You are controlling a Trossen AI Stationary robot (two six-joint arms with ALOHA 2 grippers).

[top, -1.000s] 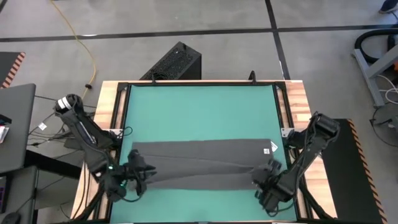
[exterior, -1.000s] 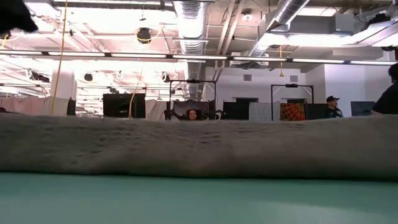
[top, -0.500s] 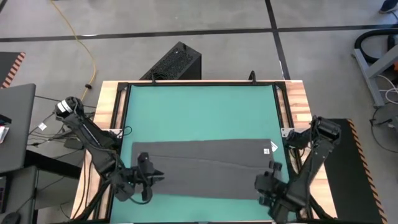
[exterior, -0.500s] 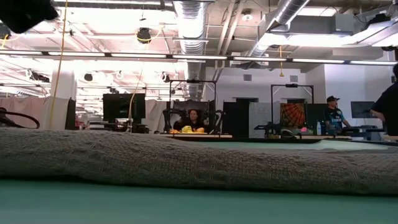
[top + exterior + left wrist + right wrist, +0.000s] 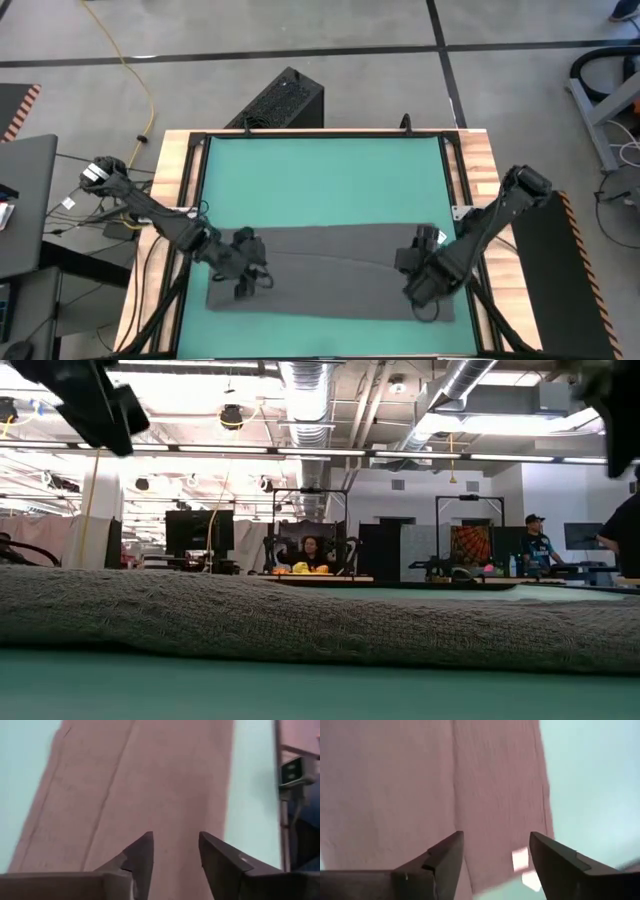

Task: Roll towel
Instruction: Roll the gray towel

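The dark grey towel [image 5: 330, 275] lies flat on the green mat [image 5: 320, 175], as a long band along the table's near side. A crease runs along its length. In the low view the towel [image 5: 320, 620] is a low ridge across the whole picture. Its white tag [image 5: 520, 860] sits at the right end. My left gripper [image 5: 175, 837] hovers open over the towel's left end [image 5: 245, 270]. My right gripper [image 5: 495, 837] hovers open over the right end [image 5: 420, 275]. Nothing is between either pair of fingers.
Bare green mat lies between the towel and the far edge. Black frame rails [image 5: 172, 200] border the mat on both sides. A black box [image 5: 280, 100] stands on the floor beyond the far edge. People [image 5: 310, 550] sit and stand in the room behind.
The towel's raised near part has been drawn toward the table's near edge and laid down, so the towel is now wider and flatter. The right gripper has then risen and moved toward the far edge, and both grippers are now over the towel's two ends.
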